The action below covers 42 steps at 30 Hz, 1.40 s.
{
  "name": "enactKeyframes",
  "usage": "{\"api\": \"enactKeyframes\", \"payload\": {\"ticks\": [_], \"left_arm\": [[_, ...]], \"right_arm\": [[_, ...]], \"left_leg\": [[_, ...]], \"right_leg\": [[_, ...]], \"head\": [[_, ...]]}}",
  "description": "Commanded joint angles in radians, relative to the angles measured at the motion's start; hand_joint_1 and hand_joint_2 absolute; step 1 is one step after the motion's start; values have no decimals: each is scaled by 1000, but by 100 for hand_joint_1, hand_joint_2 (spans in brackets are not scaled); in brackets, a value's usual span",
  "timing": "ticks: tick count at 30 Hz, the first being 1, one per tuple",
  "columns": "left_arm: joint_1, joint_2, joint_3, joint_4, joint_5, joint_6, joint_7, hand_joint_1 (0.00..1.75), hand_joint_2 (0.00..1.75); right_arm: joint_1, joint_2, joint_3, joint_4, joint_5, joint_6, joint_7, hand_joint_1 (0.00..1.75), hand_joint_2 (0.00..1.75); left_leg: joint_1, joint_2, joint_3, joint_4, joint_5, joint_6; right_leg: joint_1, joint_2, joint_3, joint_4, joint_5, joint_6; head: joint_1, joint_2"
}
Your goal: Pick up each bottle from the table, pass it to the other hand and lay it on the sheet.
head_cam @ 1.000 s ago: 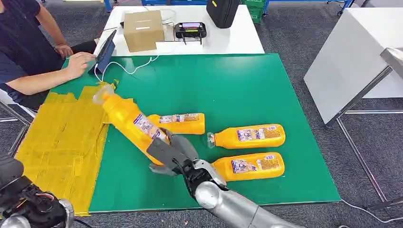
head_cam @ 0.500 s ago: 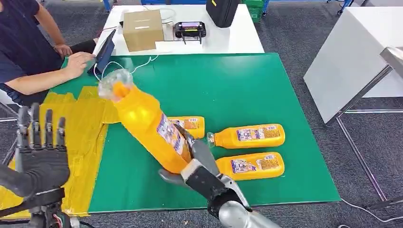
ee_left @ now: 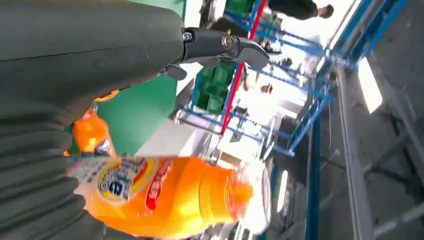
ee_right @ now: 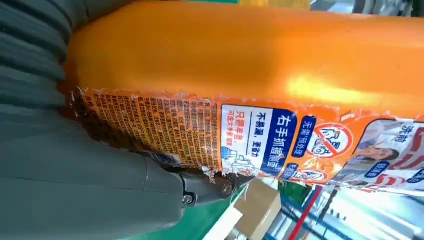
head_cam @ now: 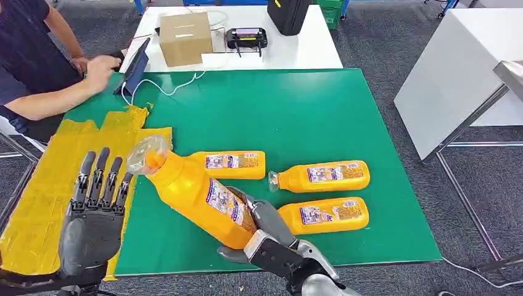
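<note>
Bright, even overhead light; wrist views blurred close-up, with window glare washing out backgrounds.

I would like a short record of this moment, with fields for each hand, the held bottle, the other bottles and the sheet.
right hand: right hand grips the lower body of the held bottle
held bottle: orange plastic bottle with a clear cap, lifted, tilted, cap toward the left hand
left hand: left hand raised, fingers apart, holding nothing, beside the cap
other bottles: three orange plastic bottles lying on the green table mat
sheet: yellow sheet at the mat's left, no bottle on it
</note>
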Motion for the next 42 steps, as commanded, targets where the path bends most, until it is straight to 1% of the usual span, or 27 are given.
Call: {"api": "enactKeyframes", "payload": {"ticks": [1,5,8,13,15,19,20,21,22,24,26,28,29,30,31,32,33,36,42], "left_arm": [[-17,61,-89,55,-81,-60,2,0,175],[-18,67,-92,54,-94,-70,1,0,175],[-22,80,-116,58,-143,-107,1,0,175],[-30,89,-133,73,-154,-131,4,0,175],[-35,92,-137,80,-156,-141,6,0,175],[-35,92,-137,80,-156,-141,6,0,175],[-35,93,-137,80,-156,-143,6,0,175],[-36,95,-139,80,-156,-148,7,0,175],[-38,97,-141,81,-157,-153,8,0,175],[-43,101,-148,86,-159,-165,10,0,175],[-47,102,-151,91,-160,-169,11,0,175],[-53,110,-163,99,-150,-188,17,0,175],[-55,125,-168,114,-103,-214,19,0,175],[-56,136,-171,129,-95,-234,16,0,175],[-59,139,-173,139,-87,-245,12,0,175],[-67,140,-174,151,-83,-255,11,0,175],[-73,137,-174,161,-77,-263,10,0,175],[-100,114,-170,187,-57,-253,28,0,175],[-101,110,-168,186,-57,-247,31,0,175]], "right_arm": [[-20,-11,10,-34,15,32,7,175,175],[-26,-11,12,-32,17,38,10,175,175],[-48,-1,21,-44,25,57,20,175,175],[-74,14,44,-61,35,87,42,175,175],[-91,21,58,-66,42,103,54,175,175],[-91,21,58,-66,42,103,54,175,175],[-96,23,60,-67,42,106,58,175,175],[-102,24,65,-67,42,113,64,175,175],[-115,27,74,-65,41,127,73,175,175],[-148,41,93,-57,27,163,101,175,175],[-160,51,97,-52,21,172,111,175,175],[-172,59,100,-44,-39,208,117,175,175],[-217,44,134,16,-79,209,59,175,175],[-255,42,162,78,-163,248,24,175,175],[-277,43,178,107,-222,289,16,175,175],[-303,49,201,133,-287,345,25,175,175],[-323,54,222,146,-322,371,35,175,175],[-367,78,285,154,-382,420,82,175,175],[-370,76,297,145,-388,426,92,175,175]], "left_leg": [[0,-1,2,-1,-1,-1],[1,-2,4,-1,-1,-1],[0,-1,1,-1,0,-1],[1,0,4,0,-2,-1],[0,-1,2,-1,-1,-1],[1,-1,3,0,-1,-1],[0,-1,2,-1,0,-1],[1,-1,4,-1,-1,-1],[0,-1,2,0,0,-1],[0,0,3,0,-1,-1],[0,0,2,0,0,-1],[0,0,1,0,0,-1],[0,0,2,0,0,-1],[1,0,4,-1,-1,-1],[0,1,4,-1,0,-1],[0,2,3,-2,0,-1],[0,2,5,-2,0,-1],[0,0,5,-1,0,-1],[1,0,5,-1,0,-1]], "right_leg": [[0,3,2,-1,-1,-1],[0,4,4,0,-2,-2],[0,2,1,0,0,-1],[0,6,3,0,-1,-2],[0,3,2,0,-1,-1],[0,4,3,0,-1,-2],[0,2,2,0,0,-1],[0,4,4,0,-1,-2],[0,3,2,0,-1,-1],[0,5,3,0,-1,-2],[0,4,1,0,0,-1],[0,3,1,0,0,-1],[0,4,2,0,-1,-2],[0,5,3,0,0,-2],[0,5,3,-1,0,-1],[-1,5,3,-1,0,-1],[0,7,4,-1,0,-2],[0,5,4,-1,0,-2],[0,5,5,-1,-1,-2]], "head": [[0,0],[0,0],[0,0],[0,0],[0,0],[0,0],[0,0],[0,0],[0,0],[0,0],[0,0],[0,0],[0,0],[0,0],[0,0],[0,0],[0,0],[0,0],[0,0]]}}
